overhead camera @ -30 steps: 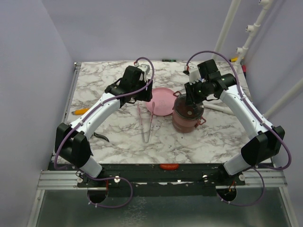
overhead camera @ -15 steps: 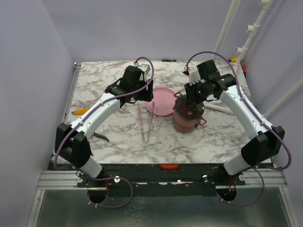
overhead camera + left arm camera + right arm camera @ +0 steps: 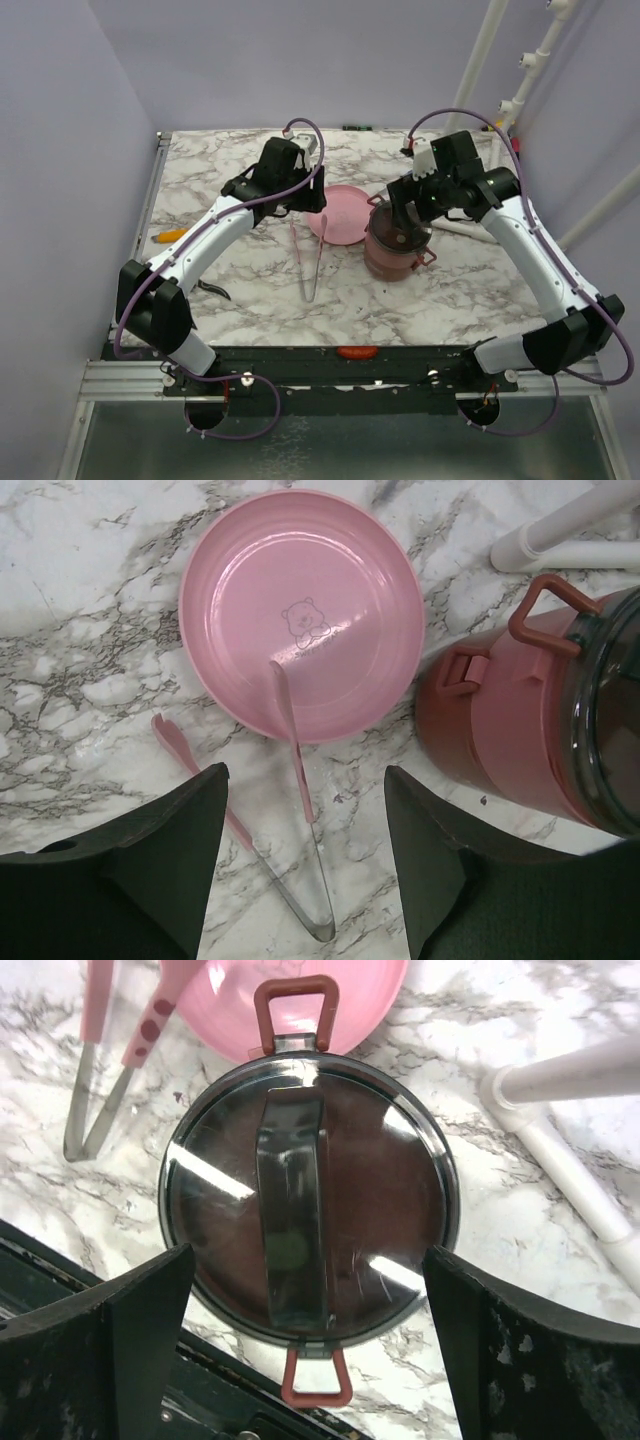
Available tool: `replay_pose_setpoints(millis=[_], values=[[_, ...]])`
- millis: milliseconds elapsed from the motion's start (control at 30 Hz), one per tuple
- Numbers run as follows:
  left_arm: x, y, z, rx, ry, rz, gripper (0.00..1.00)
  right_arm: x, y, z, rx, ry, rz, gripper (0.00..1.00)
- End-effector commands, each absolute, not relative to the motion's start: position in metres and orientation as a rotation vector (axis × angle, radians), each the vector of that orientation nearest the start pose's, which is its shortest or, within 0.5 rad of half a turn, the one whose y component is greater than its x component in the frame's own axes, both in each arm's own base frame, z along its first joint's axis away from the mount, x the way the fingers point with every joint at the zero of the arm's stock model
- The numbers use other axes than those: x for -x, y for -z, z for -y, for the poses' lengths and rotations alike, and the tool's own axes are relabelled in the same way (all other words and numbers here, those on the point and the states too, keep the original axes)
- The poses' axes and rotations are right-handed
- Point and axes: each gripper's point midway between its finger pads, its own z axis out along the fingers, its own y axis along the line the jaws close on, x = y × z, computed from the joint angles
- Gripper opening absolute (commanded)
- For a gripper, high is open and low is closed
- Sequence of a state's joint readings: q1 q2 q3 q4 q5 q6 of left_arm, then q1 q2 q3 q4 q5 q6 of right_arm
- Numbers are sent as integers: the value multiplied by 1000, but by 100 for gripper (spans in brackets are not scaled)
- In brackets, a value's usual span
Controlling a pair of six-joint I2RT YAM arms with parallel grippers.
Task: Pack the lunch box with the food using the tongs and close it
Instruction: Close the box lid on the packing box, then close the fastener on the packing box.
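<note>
The dusty-red lunch box (image 3: 396,250) stands stacked right of the pink plate (image 3: 338,215), with its clear grey top lid (image 3: 308,1200) on. My right gripper (image 3: 308,1255) hangs open above that lid, one finger on each side of it, touching nothing. The pink tongs (image 3: 290,742) lie on the marble with one tip over the plate (image 3: 300,600) rim. Above them my left gripper (image 3: 305,775) hovers open and empty. The plate is bare, and the food is out of view. In the top view the tongs (image 3: 308,262) lie in front of the plate.
White pipes (image 3: 560,1150) lie on the table just right of the lunch box. An orange-handled tool (image 3: 170,235) and black pliers (image 3: 215,290) sit near the left edge. A red item (image 3: 355,352) sits on the front rail.
My right gripper has opened wide and drawn up and back from the lunch box lid; its arm has shifted right. The left arm has not moved.
</note>
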State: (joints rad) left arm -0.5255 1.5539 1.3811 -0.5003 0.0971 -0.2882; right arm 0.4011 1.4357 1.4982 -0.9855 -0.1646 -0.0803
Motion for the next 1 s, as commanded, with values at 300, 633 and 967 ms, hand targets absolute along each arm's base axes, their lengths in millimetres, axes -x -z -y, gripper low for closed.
replay_pose_setpoints(millis=[300,633,967], values=[[-351,-253,322,-383,783,-2140,65,-223,-249,-110,113,-343,-2403,100],[-332,-238,378,-470,845,-2160,61,-209,-210,-77,-111,-172,-2452,82],[-329,-221,376,-441,814,-2203,60,-208,-185,-112,87,-355,-2531,86]])
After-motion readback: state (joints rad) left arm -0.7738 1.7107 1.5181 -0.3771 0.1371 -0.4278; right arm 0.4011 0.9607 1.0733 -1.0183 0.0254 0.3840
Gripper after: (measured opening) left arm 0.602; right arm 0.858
